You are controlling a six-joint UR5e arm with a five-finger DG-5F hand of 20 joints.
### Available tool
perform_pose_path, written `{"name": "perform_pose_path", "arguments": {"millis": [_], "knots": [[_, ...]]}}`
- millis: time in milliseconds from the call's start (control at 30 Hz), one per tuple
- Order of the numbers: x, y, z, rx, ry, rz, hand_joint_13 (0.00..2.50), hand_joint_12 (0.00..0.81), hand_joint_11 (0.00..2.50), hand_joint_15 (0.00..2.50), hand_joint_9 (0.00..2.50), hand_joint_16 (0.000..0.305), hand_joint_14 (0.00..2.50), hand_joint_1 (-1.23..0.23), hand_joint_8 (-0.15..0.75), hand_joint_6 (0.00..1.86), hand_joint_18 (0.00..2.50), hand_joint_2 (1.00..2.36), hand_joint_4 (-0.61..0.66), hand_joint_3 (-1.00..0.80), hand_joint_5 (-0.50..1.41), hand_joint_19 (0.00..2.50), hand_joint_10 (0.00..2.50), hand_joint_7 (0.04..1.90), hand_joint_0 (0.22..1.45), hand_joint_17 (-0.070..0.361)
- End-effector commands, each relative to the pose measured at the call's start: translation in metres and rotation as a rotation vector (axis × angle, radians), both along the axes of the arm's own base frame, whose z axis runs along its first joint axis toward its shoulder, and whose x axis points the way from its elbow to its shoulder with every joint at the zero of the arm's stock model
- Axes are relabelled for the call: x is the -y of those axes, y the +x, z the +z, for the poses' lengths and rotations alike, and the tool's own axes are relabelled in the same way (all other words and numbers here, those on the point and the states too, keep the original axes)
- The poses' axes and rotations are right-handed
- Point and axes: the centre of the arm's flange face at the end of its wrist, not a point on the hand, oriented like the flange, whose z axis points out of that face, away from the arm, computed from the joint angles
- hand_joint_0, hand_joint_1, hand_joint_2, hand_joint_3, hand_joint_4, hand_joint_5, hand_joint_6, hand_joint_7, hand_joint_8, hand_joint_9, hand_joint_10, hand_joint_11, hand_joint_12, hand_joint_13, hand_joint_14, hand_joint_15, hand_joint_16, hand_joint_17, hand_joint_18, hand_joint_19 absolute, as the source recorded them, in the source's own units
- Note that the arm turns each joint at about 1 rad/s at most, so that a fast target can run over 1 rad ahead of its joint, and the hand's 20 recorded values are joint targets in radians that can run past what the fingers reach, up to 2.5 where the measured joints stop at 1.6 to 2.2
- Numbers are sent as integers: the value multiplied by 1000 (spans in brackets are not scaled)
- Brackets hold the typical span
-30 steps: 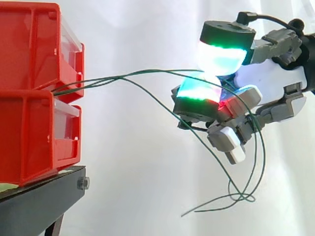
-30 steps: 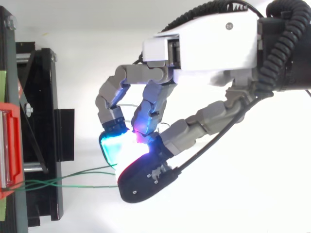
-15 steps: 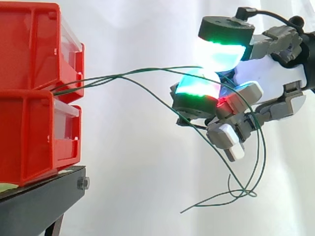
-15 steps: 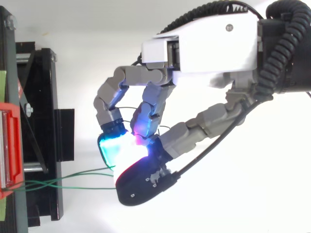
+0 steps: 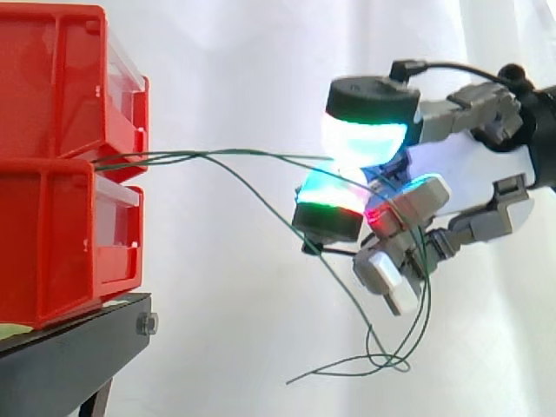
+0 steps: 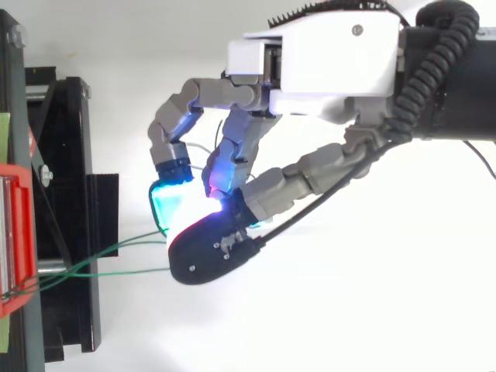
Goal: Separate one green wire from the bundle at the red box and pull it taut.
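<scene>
Fingers curled in & clamped: top pad glows white-cyan w/ a green rim, the pad under it green over red, and the two nip a green wire btwn them. The rest of the fingers are folded underneath, one pad plain white, one showing a bit of red.

In the side view the hand comes in from the view's right, approx level w/ the seam btwn the two boxes. From above, it reaches toward the stand. The dark back of one pad sits lowest in that view, w/ a cyan pad just beside it.

The held wire runs near level & almost straight from the pads back to the boxes, w/ only a slight bow. It joins the bundle where the strands come out btwn the top red box & the bottom red box.

A second wire splits off partway along and slants down under the hand. It curls into a loop below the folded fingers, w/ its loose end hanging free. A couple more strands drop past the folded fingers into that same loop.

From above, three green strands fan out from the box edge toward the pads.

The boxes are stacked on a black stand w/ a bolt at its front corner. A white curtain hangs behind.
</scene>
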Motion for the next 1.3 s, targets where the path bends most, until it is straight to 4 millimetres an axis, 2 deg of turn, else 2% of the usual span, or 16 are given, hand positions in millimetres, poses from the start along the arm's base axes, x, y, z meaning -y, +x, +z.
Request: {"name": "perform_pose_path", "arguments": {"millis": [0,100,167,267,367,433,567,600,733,800,933,1000,1267], "knots": [[-2,1,-11,19,28,-15,936,403,1433,738,1171,58,18,-750,339,907,895,1016,50,-85,-127,475,364,1162,581,130],[-3,3,-14,32,35,-15,930,401,1466,739,1161,57,20,-748,331,909,889,1016,50,-91,-128,469,384,1150,582,128],[-3,3,-15,36,38,-17,929,402,1436,755,1124,57,18,-744,331,910,880,1016,46,-93,-129,471,630,1152,582,128],[-4,3,-16,35,37,-13,931,398,1446,773,1111,56,21,-744,324,911,876,1016,46,-96,-129,474,676,1139,582,126],[-4,-2,-30,6,38,-12,936,397,1409,784,1083,56,19,-741,329,912,873,1017,41,-95,-130,473,770,1137,582,126],[-4,-2,-31,5,54,-13,938,398,1343,788,1048,56,20,-740,324,912,874,1017,37,-100,-131,472,827,1138,583,125],[-4,-1,-31,13,78,-18,926,379,1372,726,1075,55,18,-741,340,912,874,1017,26,-101,-132,465,0,1129,582,125],[-4,-1,-30,16,80,-18,923,375,1276,714,1040,55,20,-742,339,912,874,1016,24,-101,-132,471,5,1126,583,124],[-5,0,-36,25,76,-16,921,374,1220,717,1026,55,20,-742,343,911,875,1018,31,-96,-132,472,6,1128,581,124],[-4,-2,-51,38,91,-21,921,376,1221,724,1026,55,20,-743,342,911,879,1016,28,-97,-132,471,7,1132,582,124],[-4,-2,-57,57,99,-20,912,380,1206,695,1007,55,20,-742,337,910,877,1017,26,-105,-132,472,8,1132,583,124],[-4,-8,-72,28,101,-22,901,374,1154,655,999,55,17,-741,341,910,877,1017,26,-99,-132,461,9,1132,582,124],[-5,-9,-87,60,119,-23,832,351,818,464,940,54,14,-742,329,909,865,1017,22,-98,-132,437,13,1139,582,122]]}}
